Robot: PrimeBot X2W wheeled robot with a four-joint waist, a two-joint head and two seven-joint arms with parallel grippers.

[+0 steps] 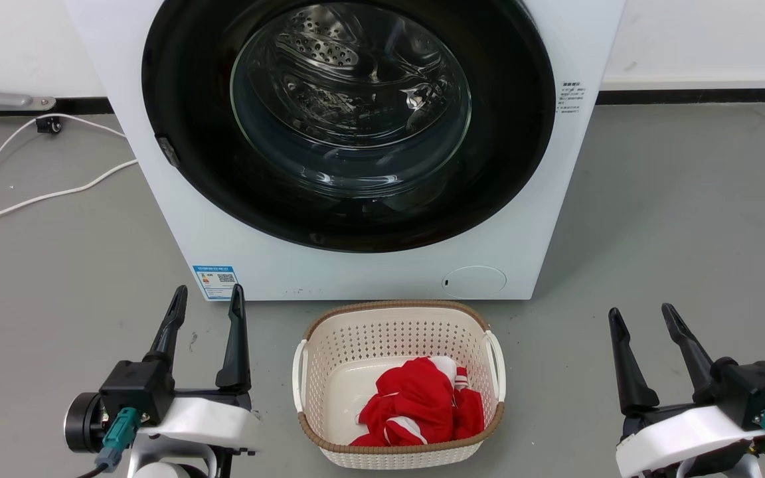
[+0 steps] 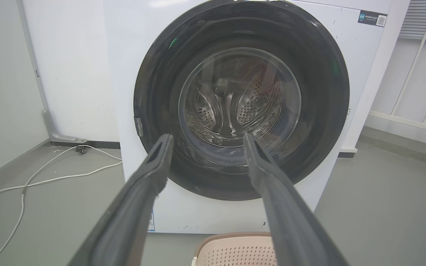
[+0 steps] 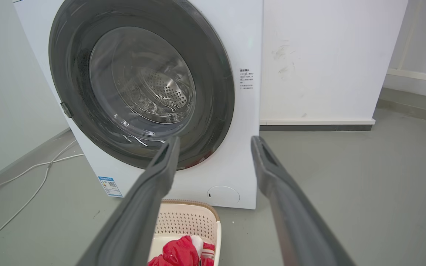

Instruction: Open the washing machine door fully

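Observation:
The white washing machine point(image 1: 369, 272) stands straight ahead on the grey floor. Its round glossy black washing machine door point(image 1: 190, 172) lies flat against the front, with the steel drum visible through the clear glass centre. A small latch tab point(image 1: 169, 151) sits on the door's left rim. My left gripper point(image 1: 208, 295) is open at the lower left, well short of the machine. At the lower right my right gripper point(image 1: 641, 315) is open too, with nothing between its fingers. The door point(image 2: 154, 88) fills the left wrist view beyond the left gripper point(image 2: 205, 138), and the door point(image 3: 216, 92) also shows behind the right gripper point(image 3: 215, 142).
A cream perforated basket point(image 1: 316, 358) holding red and white cloth point(image 1: 422, 405) stands on the floor between my grippers, just before the machine. White cables point(image 1: 37, 196) trail over the floor at the left. A white wall runs behind.

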